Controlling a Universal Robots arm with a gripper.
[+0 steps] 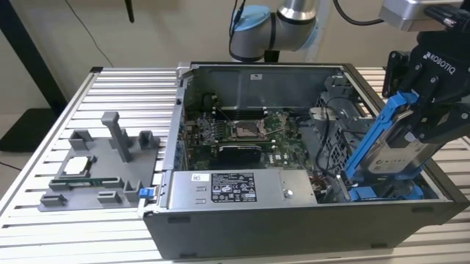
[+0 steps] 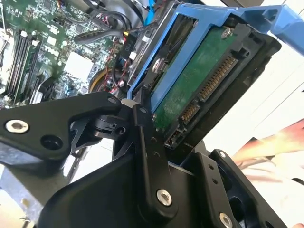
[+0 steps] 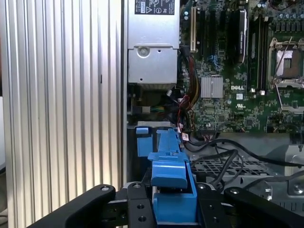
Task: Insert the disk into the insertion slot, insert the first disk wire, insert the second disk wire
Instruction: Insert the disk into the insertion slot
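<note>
Between the jaws, pinched by its blue carrier, the disk (image 1: pixel 397 149) leans steeply; below them its lower end reaches the insertion slot (image 1: pixel 383 193) inside the open computer case (image 1: pixel 294 225).

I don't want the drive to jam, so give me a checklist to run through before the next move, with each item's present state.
1. Gripper shut on the disk: ok.
2. Disk lying flat in the insertion slot: not ok, it is steeply tilted with its upper end raised.
3. Lower end lined up with the slot: cannot tell.
4. Black cables out of the slot's way: cannot tell, they lie close beside it.
5. Connector free: ok, nothing is plugged in.
</note>
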